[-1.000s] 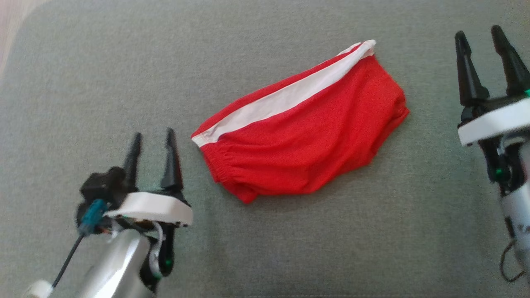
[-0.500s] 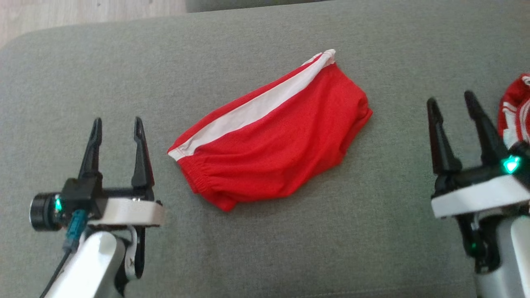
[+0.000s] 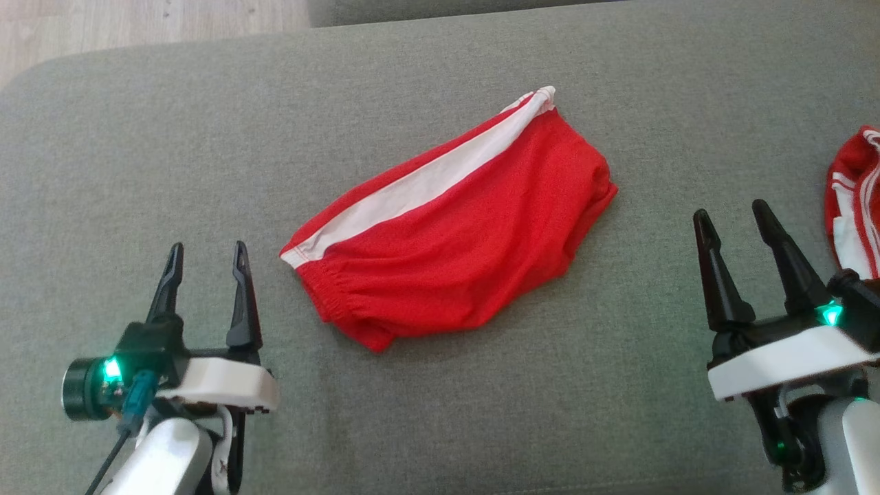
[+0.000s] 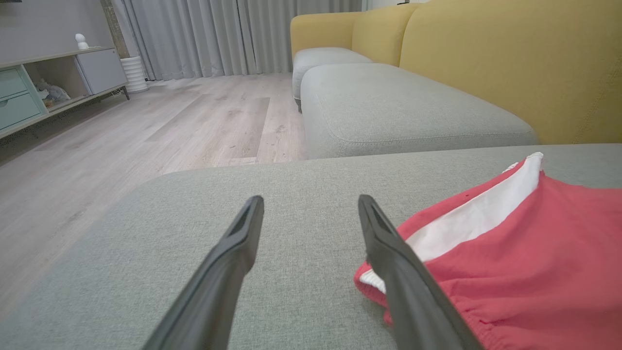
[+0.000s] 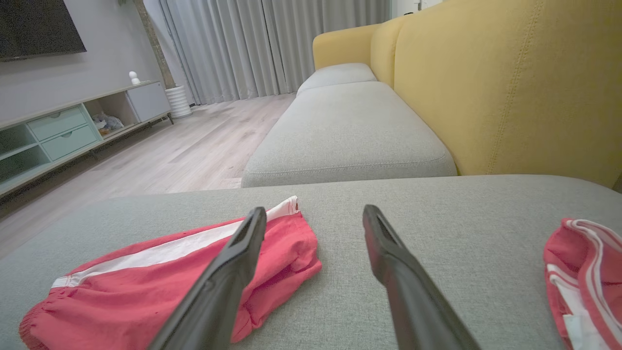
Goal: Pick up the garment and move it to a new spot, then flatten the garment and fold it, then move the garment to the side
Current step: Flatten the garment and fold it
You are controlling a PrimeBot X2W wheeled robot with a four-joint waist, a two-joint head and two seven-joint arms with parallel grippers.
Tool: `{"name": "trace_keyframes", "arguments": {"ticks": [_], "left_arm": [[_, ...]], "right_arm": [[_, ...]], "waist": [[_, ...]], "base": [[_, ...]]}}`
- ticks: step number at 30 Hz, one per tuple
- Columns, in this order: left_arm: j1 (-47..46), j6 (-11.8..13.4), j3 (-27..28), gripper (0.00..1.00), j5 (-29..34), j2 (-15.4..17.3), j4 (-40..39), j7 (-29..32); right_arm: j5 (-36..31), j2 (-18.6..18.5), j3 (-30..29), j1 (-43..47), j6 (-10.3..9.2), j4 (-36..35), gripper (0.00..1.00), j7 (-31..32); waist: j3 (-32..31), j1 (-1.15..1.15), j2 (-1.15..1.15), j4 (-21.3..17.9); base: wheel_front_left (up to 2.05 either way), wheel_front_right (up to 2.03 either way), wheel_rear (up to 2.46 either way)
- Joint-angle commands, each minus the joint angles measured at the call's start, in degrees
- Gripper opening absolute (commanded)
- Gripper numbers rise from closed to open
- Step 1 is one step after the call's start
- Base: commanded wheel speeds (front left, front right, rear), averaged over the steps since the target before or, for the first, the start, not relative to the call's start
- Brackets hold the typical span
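Observation:
The garment (image 3: 454,227), red shorts with a white side stripe, lies folded on the grey cushion (image 3: 440,412), slanting from lower left to upper right. It also appears at the right of the left wrist view (image 4: 510,253) and at the lower left of the right wrist view (image 5: 165,277). My left gripper (image 3: 206,254) hovers open to the left of its waistband corner, nothing between the fingers. My right gripper (image 3: 732,213) stands open to the right of the garment, apart from it and empty.
Another red garment with white stripes (image 3: 856,199) lies at the cushion's right edge, close to my right gripper. Wooden floor (image 3: 137,27) lies beyond the cushion's far left corner. A yellow sofa back (image 5: 510,87) and a second grey cushion (image 4: 398,107) stand ahead.
The camera has shifted, bringing the floor and the striped garment into view. The open right gripper has drawn back toward the near edge. The garment lies as before.

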Motion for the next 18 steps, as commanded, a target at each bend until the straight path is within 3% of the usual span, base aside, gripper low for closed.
{"name": "trace_keyframes", "arguments": {"ticks": [1,8,18], "left_arm": [[-1.2,0.1,2.0,1.0,-0.4,1.7,-1.4,-0.1],[-1.6,-0.1,1.8,1.0,-0.7,1.7,-1.5,0.0],[-4.6,-0.4,0.7,1.0,-0.3,0.4,-1.1,0.2]], "right_arm": [[0.1,-0.5,0.7,-0.8,-0.04,-2.1,1.0,0.3],[1.2,-1.1,0.3,-1.5,-0.04,-1.0,1.0,1.8],[6.4,-6.3,5.7,-12.2,-0.04,13.6,1.0,7.7]], "waist": [[0.0,0.0,0.0,0.1],[0.6,0.0,0.0,0.4],[4.0,0.0,0.0,2.8]], "base": [[0.0,0.0,0.0],[0.0,0.0,0.0],[0.0,0.0,0.0]]}}
